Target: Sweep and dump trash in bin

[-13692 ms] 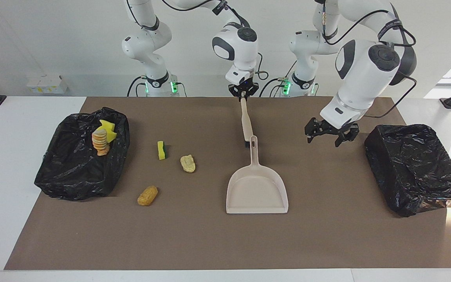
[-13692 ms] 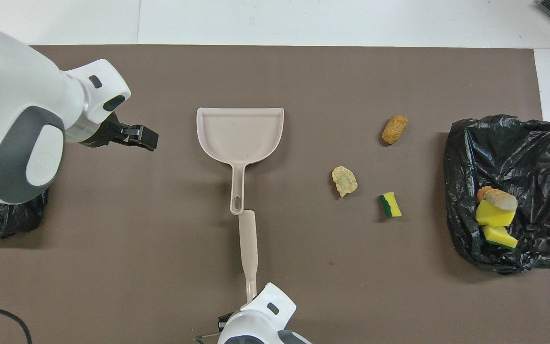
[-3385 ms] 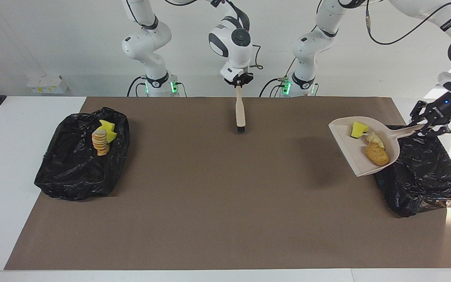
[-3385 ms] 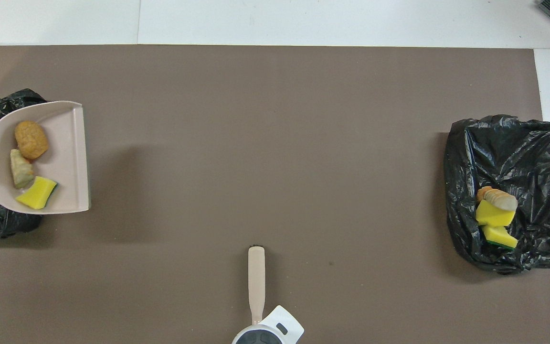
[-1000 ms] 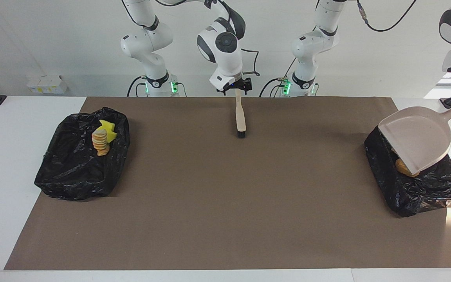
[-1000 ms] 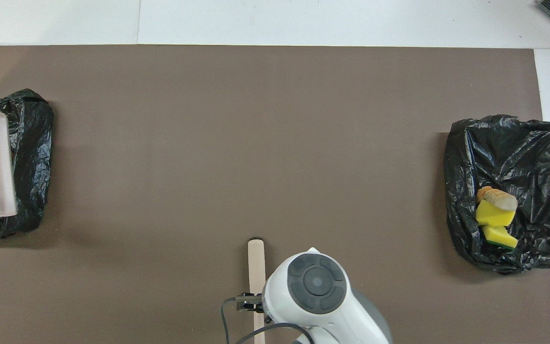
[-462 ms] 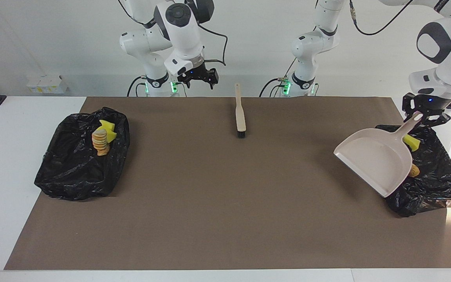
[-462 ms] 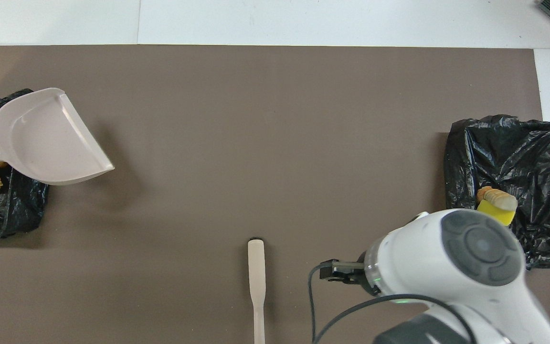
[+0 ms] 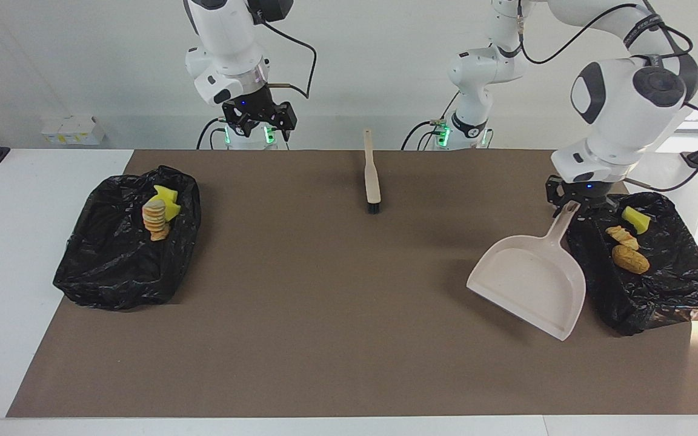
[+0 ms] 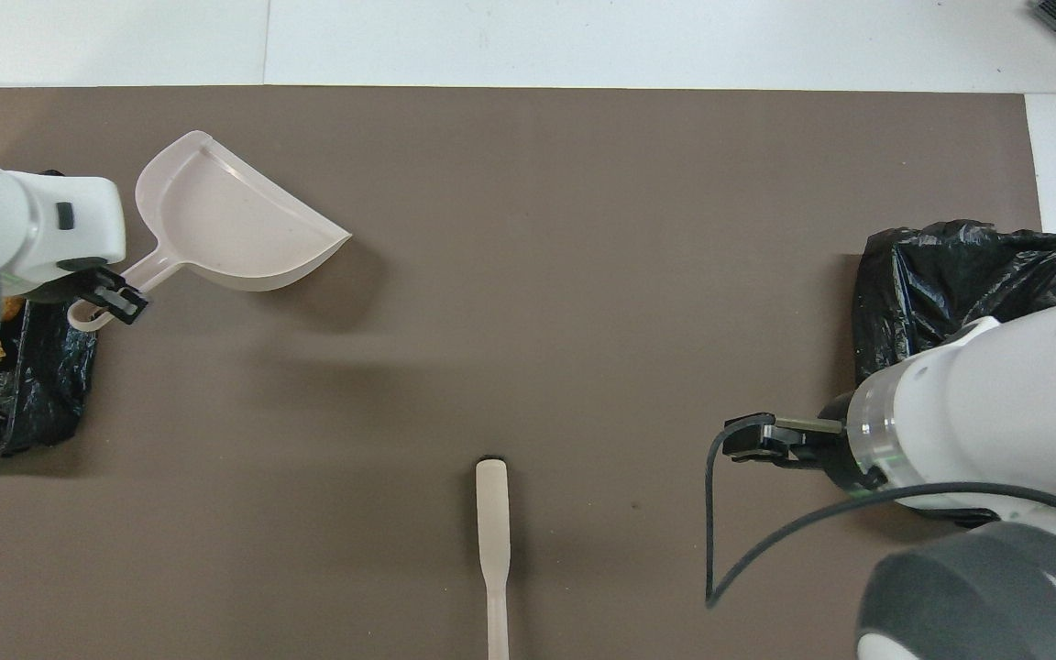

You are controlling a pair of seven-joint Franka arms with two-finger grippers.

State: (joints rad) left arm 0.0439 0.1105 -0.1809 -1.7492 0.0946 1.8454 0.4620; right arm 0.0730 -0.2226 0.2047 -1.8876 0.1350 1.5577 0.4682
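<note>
You're looking at a matt brown paper-like mat (image 9: 325, 339) with a smooth finish, laid over a smooth white desk (image 9: 16, 254). Both bins (image 9: 119, 254) (image 9: 658, 284) are lined with crinkled, glossy black plastic film. The dustpan (image 9: 534, 284) reads as smooth beige plastic with a slight sheen, and so does the brush (image 9: 372, 172) handle. The trash (image 9: 631, 257) looks porous and crumbly, the yellow pieces spongy. The arms (image 9: 628, 91) are glossy white plastic

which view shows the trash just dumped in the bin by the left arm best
The facing view: a yellow sponge piece and two crumbly lumps lie in plain sight in the black-lined bin. In the overhead view the left arm covers that bin, leaving only a sliver of orange at its edge.
</note>
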